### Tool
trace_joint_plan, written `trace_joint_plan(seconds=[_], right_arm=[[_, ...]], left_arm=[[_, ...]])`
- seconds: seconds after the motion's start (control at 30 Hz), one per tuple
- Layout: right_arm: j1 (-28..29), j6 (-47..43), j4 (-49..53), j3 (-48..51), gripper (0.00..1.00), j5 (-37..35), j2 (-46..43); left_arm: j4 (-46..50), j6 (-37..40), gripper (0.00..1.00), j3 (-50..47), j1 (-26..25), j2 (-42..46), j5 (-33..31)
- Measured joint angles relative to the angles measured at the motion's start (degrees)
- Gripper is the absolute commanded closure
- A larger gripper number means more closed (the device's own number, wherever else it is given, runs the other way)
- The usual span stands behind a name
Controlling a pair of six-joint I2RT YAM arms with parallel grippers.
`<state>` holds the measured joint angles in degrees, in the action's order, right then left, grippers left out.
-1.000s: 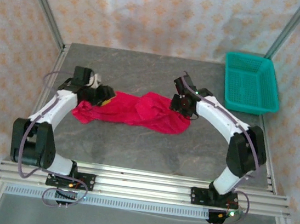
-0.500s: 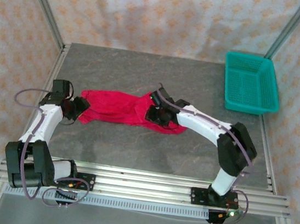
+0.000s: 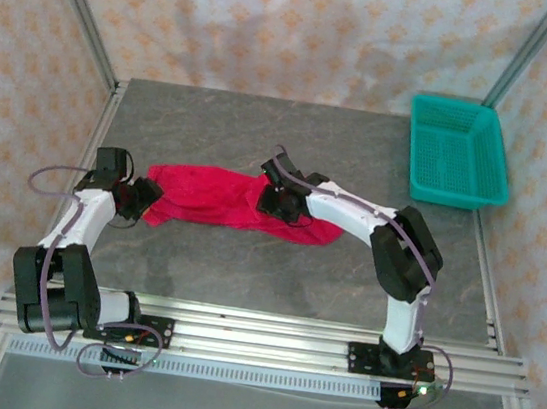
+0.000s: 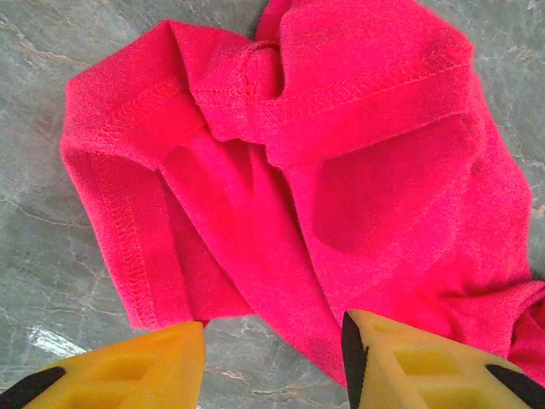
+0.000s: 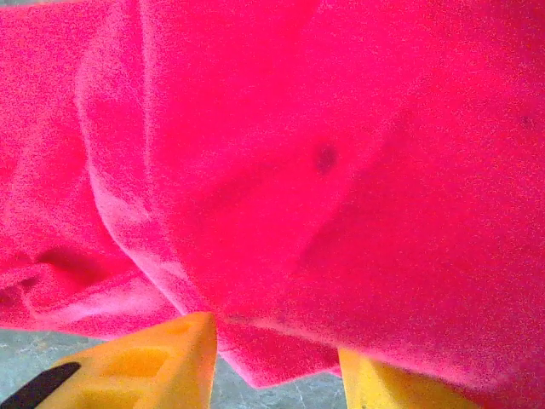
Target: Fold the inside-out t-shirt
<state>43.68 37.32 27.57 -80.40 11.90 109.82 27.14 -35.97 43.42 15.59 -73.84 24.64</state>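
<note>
The red t-shirt [image 3: 209,196] lies crumpled in a long band across the middle of the grey table [image 3: 244,276]. My left gripper [image 3: 145,196] sits at its left end. In the left wrist view the t-shirt [image 4: 341,153] shows stitched hems, and the left gripper [image 4: 272,366] is open, with bare table and the cloth's edge in the gap. My right gripper [image 3: 274,203] is low over the shirt's right half. Up close the t-shirt [image 5: 298,153] bulges over the open right gripper [image 5: 277,366], and a loose fold hangs between the fingers.
A teal plastic basket [image 3: 453,104] stands at the table's back right corner. Metal frame posts rise at both back corners, and an aluminium rail [image 3: 256,338] runs along the near edge by the arm bases.
My left gripper has drawn back to the shirt's left end. My right gripper has slid left over the cloth, and its jaws have widened. The shirt's left part lies flatter.
</note>
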Motion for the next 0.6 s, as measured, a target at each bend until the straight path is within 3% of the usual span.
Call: trace_joint_plan(seconds=[0.4, 0.5, 0.6], right_arm=[[-0.02, -1.22, 1.51, -0.07, 0.46, -4.44, 0.00], [-0.02, -1.60, 1.55, -0.22, 0.57, -5.25, 0.39], [0.00, -1.79, 1.53, -1.75, 0.78, -6.45, 2.47]], left_arm=[[-2.05, -0.02, 0.52, 0.02, 0.70, -2.49, -0.07], [-2.23, -0.11, 0.51, 0.02, 0.70, -3.56, -0.13], [-2.75, -0.24, 0.50, 0.02, 0.83, -4.35, -0.28]])
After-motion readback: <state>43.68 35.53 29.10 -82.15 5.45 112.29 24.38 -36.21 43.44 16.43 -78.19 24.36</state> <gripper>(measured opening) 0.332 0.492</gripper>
